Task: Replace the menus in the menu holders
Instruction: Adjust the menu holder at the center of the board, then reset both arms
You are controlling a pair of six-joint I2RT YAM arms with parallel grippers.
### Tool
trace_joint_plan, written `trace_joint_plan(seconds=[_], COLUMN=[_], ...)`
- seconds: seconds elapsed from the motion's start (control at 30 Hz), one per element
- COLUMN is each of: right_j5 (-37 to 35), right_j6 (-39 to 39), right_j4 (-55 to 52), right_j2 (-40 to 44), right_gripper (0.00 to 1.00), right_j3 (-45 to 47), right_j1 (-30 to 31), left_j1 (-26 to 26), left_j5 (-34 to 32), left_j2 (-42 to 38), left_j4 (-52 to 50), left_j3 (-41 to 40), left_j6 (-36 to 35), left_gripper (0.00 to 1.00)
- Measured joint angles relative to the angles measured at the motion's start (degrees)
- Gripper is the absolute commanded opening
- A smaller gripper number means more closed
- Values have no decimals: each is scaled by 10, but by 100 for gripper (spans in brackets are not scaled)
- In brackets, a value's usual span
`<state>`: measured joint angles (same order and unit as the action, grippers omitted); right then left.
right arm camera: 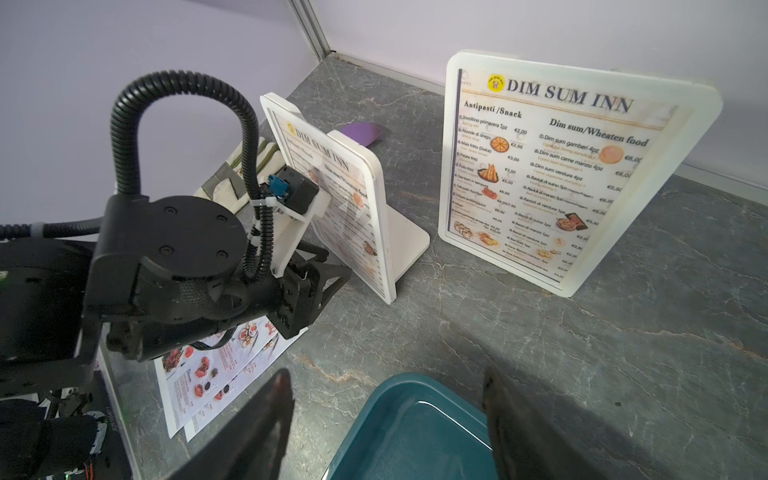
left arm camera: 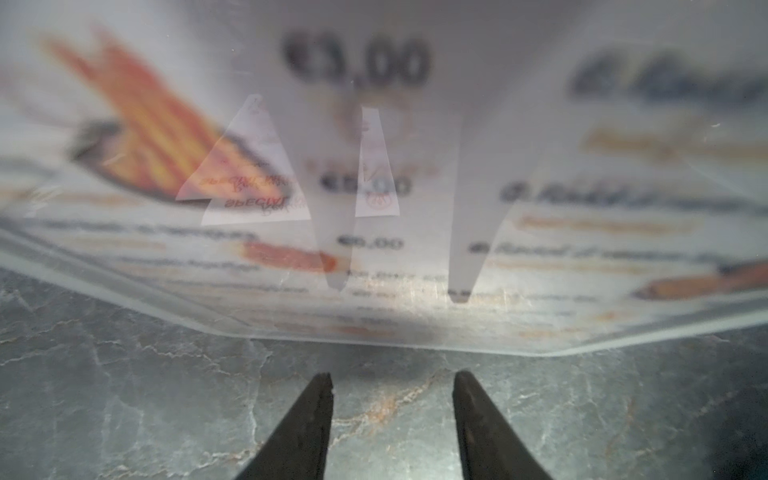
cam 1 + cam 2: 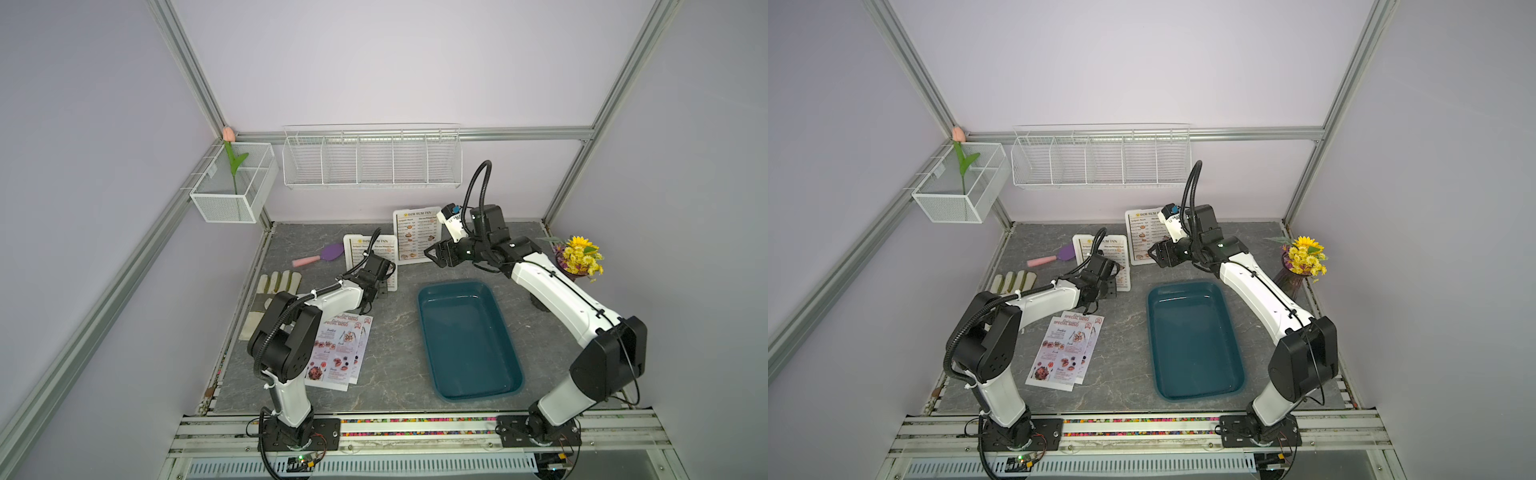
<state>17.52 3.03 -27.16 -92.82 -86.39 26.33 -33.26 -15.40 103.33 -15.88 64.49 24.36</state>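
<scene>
Top view: my left tool (image 3: pixel 382 291) sits low before the left holder (image 3: pixel 352 249), my right tool (image 3: pixel 431 255) beside the right holder (image 3: pixel 415 237). Left wrist: fingers (image 2: pixel 307 419) apart, empty, holder's edge just ahead. Right wrist: fingers (image 1: pixel 266 415) wide apart over the tray (image 1: pixel 399 380); loose menus (image 1: pixel 199 374) lie flat on the tabletop (image 1: pixel 498 324).

Two white plastic tent-shaped menu holders (image 1: pixel 380 208) (image 1: pixel 706 116). Two white paper sheets headed black "DIM SUM INN" (image 1: pixel 328 160) (image 1: pixel 540 166), one per holder. Two white paper sheets headed red "SPECIAL MENU" (image 3: pixel 1054 361) (image 3: pixel 1084 318). One teal rectangular plastic tray (image 3: pixel 430 332). One long white wire rack (image 3: pixel 372 166), five compartments. One white mesh box basket (image 3: pixel 224 203). One pink artificial tulip (image 3: pixel 228 134). One purple-headed, pink-handled spatula (image 3: pixel 320 257). One pale fabric glove (image 3: pixel 274 291). One vase of yellow flowers (image 3: pixel 579 253). Two white-and-black robot arms (image 3: pixel 336 295) (image 3: pixel 548 286).
</scene>
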Motion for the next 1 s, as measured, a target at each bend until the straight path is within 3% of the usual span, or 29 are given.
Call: trace_joint_plan(seconds=[0.03,0.1,0.17,0.2,0.37,0.5,0.73,0.87,1.0], right_j5=[-3,-15,-32,-42,-113,-208,-287,-287,-287], right_j6=[0,2,9,14,17,17,14,14,13], right_j4=[0,1,3,4,34,93,232,289,355], right_j2=[0,5,13,19,52,82,93,100,110], right_gripper=[80,95,89,89,89,89,89,89,89], right_j3=[3,14,34,46,117,193,337,410,472], right_j1=[0,-1,-4,-6,-21,-43,-119,-168,-211], left_j1=[0,0,1,1,47,139,255,295,302], left_j5=[7,23,33,35,17,-46,-144,-146,-130], left_j2=[-7,-33,-73,-98,-198,-224,-201,-198,-198], left_j4=[-11,-36,-60,-73,-96,-67,68,132,211], left_j3=[2,6,10,15,42,28,-132,-211,-269], left_j6=[1,4,5,6,-5,-11,-93,-130,-157], left_gripper=[55,60,72,99,99,99,100,98,99])
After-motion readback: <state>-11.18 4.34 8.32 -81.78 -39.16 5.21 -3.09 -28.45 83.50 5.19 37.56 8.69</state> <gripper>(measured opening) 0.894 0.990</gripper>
